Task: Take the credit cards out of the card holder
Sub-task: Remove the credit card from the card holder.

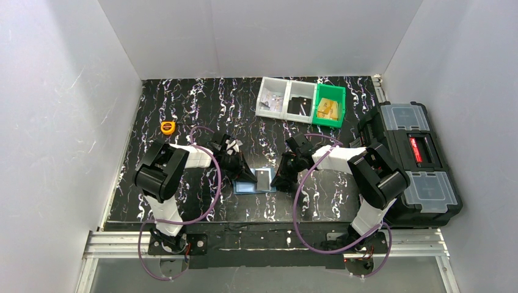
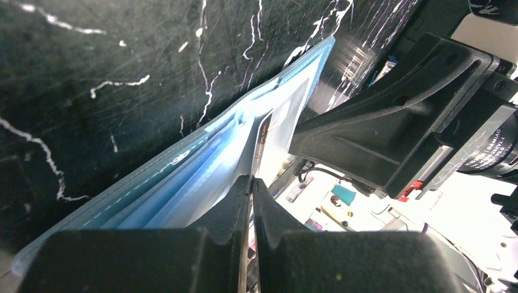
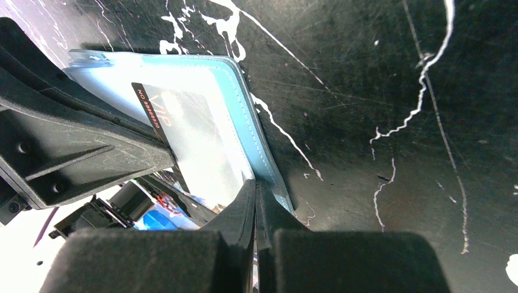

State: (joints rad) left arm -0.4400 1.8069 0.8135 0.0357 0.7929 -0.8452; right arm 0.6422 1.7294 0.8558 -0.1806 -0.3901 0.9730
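The left pincer (image 2: 250, 183) is pressing its fingers together, tips meeting at the edge of the card in the card holder (image 2: 183, 177). Whether a layer is caught between them cannot be told. The right pincer (image 3: 255, 186) is also pressing together, its tips sitting on the stitched blue border at the holder's opposite side. Here too a nipped layer cannot be made out.

The holder is lying spread flat on the counter (image 1: 183, 110), directly between the two pincers, which are facing each other closely across it. A card (image 3: 183, 128) with a black strip along one edge is lying on the holder's inside face, between the two sets of tips.

Outward, the holder is sitting at the counter's middle, near the front edge where the arms are bolted. Bare counter is stretching beyond it toward the clear bins (image 1: 286, 99) and the green bin (image 1: 330, 105) at the far edge. An orange tape measure (image 1: 167, 127) is lying well apart on the left. A black toolbox (image 1: 415, 159) is crowding the right edge, just beside the right arm. White walls are closing in three sides.
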